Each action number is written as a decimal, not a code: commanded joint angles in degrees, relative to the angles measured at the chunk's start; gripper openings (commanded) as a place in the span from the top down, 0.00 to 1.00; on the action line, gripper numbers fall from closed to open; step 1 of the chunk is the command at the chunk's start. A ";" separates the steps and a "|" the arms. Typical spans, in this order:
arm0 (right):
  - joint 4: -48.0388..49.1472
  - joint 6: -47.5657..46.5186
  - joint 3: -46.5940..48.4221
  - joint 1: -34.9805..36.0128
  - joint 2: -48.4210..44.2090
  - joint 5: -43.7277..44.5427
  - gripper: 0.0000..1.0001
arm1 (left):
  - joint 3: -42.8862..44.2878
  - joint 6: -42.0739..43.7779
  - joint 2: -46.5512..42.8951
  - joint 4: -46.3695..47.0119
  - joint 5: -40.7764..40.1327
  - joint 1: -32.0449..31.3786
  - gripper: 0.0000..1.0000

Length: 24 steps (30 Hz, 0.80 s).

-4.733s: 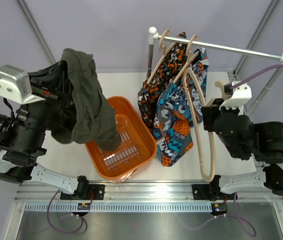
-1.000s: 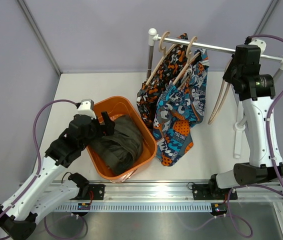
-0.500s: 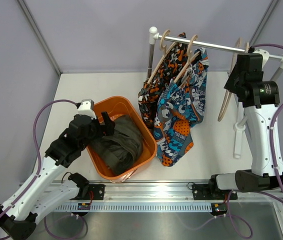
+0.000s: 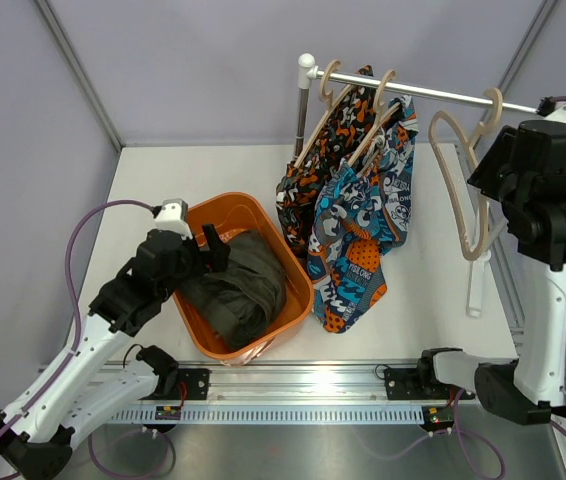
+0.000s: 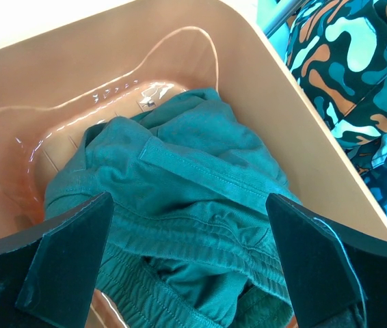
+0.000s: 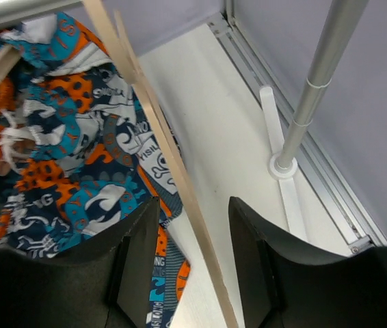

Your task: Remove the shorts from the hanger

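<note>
The dark olive shorts (image 4: 238, 285) lie crumpled in the orange basket (image 4: 253, 200). My left gripper (image 4: 208, 250) hovers open just above them, and its wrist view shows the shorts (image 5: 193, 184) between wide-spread fingers (image 5: 70, 253). The swirl-print shorts (image 4: 358, 240) and the blotch-print shorts (image 4: 308, 190) hang on wooden hangers (image 4: 368, 130) from the rail (image 4: 433, 95). An empty hanger (image 4: 460, 200) hangs by its hook at the rail's right end. My right gripper (image 6: 195, 205) is open, and the bare hanger's arm (image 6: 159, 137) runs between its fingers with a gap on each side.
The rail's right post (image 6: 310, 96) stands on a white foot (image 4: 475, 280) beside the table's right edge. The basket wall (image 5: 262, 82) rises close to the hanging printed shorts (image 6: 70, 157). Grey curtain walls close the back and sides.
My right gripper has opened and let go of the bare hanger, which now hangs on the rail. The right arm has drawn back to the right. The left arm has come down over the basket.
</note>
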 commanded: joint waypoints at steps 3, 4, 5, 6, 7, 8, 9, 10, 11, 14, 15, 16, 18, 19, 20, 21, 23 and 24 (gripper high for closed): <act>-1.83 1.68 3.32 1.33 -3.46 -7.21 0.47 | 0.90 2.01 -1.41 -0.01 0.85 0.27 0.01; -1.40 2.03 3.14 2.99 -3.55 -7.49 0.47 | 1.25 2.28 -1.59 -0.27 0.85 0.27 0.01; -0.87 2.21 3.31 4.39 -2.94 -7.14 0.47 | 1.42 2.45 -1.68 -0.88 0.68 0.27 0.01; -0.95 2.65 4.53 8.06 -2.15 -4.87 0.47 | 1.69 2.98 -1.77 -1.33 0.59 0.27 0.01; -1.91 2.91 5.50 10.27 -1.18 -3.02 0.46 | 2.39 3.33 -1.94 -1.68 0.41 0.27 0.01; -2.35 3.26 6.47 12.65 1.17 -0.83 0.46 | 2.74 3.68 -2.03 -2.73 0.15 0.27 0.01; -2.53 3.62 7.44 14.58 2.33 2.06 0.46 | 3.00 4.47 -2.20 -3.26 -0.03 0.27 0.01; -2.71 3.97 9.19 16.95 3.47 2.70 0.45 | 3.36 4.91 -2.38 -3.79 -0.38 0.19 0.01; -2.45 4.23 9.90 17.85 5.22 2.88 0.45 | 3.53 5.44 -2.56 -4.75 -1.16 0.27 0.01; 1.06 5.64 10.52 20.49 7.25 3.59 0.43 | 3.01 7.20 -4.05 -5.99 -2.49 0.27 0.01; 2.20 6.16 10.26 20.84 7.78 3.24 0.43 | 2.57 7.90 -4.40 -6.08 -2.58 0.27 0.01; 3.86 6.60 10.35 21.45 8.66 3.41 0.43 | 2.31 8.25 -5.19 -6.16 -2.66 0.27 0.01; 5.63 7.83 10.35 23.65 11.56 4.72 0.43 | 1.25 8.87 -5.98 -5.90 -2.58 0.27 0.01; 8.08 8.27 10.09 24.27 13.31 5.16 0.43 | 0.99 8.78 -6.59 -6.07 -2.23 0.19 0.01; 9.41 8.71 9.91 24.97 14.11 5.69 0.43 | 1.07 8.78 -6.77 -6.16 -2.23 0.27 0.01; 10.72 9.50 9.30 26.19 14.81 6.74 0.43 | 0.81 8.78 -7.12 -6.25 -2.05 0.27 0.01; 15.12 10.21 8.59 27.08 16.92 7.80 0.40 | 0.29 8.87 -8.26 -6.60 -2.05 0.19 0.01; 16.26 10.30 8.24 27.26 17.63 8.33 0.40 | -0.24 8.87 -8.71 -6.86 -2.14 0.27 0.01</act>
